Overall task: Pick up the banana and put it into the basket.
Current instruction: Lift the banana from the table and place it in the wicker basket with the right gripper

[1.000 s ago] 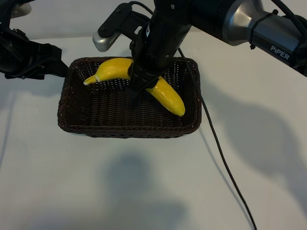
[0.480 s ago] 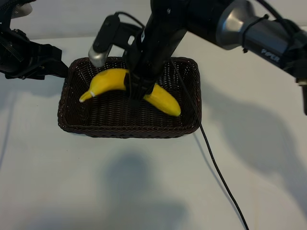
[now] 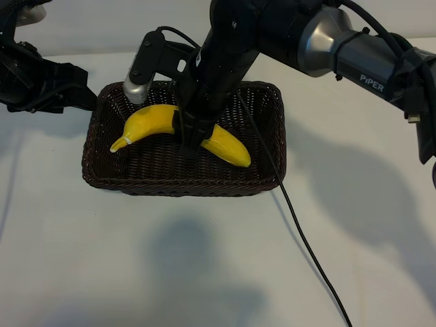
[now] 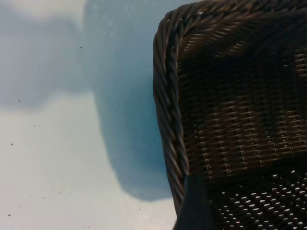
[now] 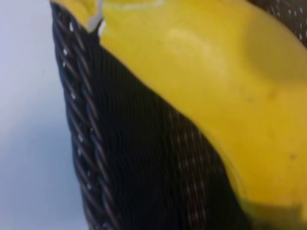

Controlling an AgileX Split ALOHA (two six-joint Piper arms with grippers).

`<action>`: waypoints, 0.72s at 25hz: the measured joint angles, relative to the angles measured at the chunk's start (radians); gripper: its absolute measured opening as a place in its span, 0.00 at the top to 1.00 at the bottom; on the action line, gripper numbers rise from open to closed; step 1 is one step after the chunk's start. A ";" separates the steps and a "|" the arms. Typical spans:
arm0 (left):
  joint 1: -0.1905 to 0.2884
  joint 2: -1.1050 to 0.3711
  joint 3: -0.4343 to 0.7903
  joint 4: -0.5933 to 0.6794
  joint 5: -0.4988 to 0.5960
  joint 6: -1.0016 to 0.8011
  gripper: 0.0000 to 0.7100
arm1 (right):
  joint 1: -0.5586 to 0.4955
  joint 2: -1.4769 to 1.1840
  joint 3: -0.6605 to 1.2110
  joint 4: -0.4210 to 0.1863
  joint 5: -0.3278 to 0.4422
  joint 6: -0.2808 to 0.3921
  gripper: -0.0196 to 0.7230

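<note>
Now lower in the basket [image 3: 109, 163] than before, the banana [image 3: 153, 119] clamped in the right gripper [image 3: 189, 131].

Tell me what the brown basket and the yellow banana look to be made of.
Dark brown woven basket: looks like wicker, matte, with twisted strands visible at the rim; natural or synthetic is unclear. Bright yellow curved banana: smooth, slightly glossy skin with a white chipped patch near the stem and a few small dark spots, possibly a plastic replica; cannot confirm.

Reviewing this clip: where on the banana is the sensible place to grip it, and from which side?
Mid-length, from above, as the right gripper has it: the banana lies on its side in the basket, its thick middle exposed and both ends free. The basket's walls likely block a side approach.
</note>
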State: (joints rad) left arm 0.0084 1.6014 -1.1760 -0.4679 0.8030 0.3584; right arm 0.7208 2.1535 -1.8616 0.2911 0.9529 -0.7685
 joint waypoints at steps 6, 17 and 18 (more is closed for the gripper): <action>0.000 0.000 0.000 0.000 0.000 0.000 0.17 | 0.000 0.038 0.000 0.001 -0.032 -0.006 0.42; 0.000 0.000 0.000 0.000 0.000 0.004 0.17 | 0.000 0.088 0.000 0.001 -0.093 -0.006 0.42; 0.000 0.000 0.000 0.000 0.000 0.004 0.17 | 0.000 0.089 0.000 0.002 -0.097 -0.006 0.42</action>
State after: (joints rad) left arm 0.0084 1.6014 -1.1760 -0.4679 0.8030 0.3626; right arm 0.7208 2.2424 -1.8616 0.2932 0.8563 -0.7744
